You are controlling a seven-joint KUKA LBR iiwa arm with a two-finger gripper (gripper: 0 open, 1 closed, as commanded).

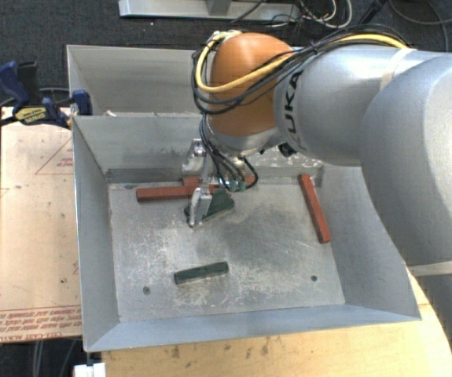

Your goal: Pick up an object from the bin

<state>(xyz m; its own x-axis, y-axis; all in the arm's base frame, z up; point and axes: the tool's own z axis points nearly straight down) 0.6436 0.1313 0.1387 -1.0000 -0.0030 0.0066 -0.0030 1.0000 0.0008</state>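
Observation:
My gripper [197,212] is low in the back middle of the bin, just above the floor. It stands at the right end of a red-brown stick [161,193] that lies flat and points left. A small dark green block [222,203] sits tilted right against the gripper's right side; whether it is gripped I cannot tell. Another dark green bar [200,273] lies flat nearer the front, well apart from the gripper.
A second red-brown stick [315,208] lies along the right slope of the bin, running front to back. The arm with its orange dome reaches in from the right and covers the bin's back right part.

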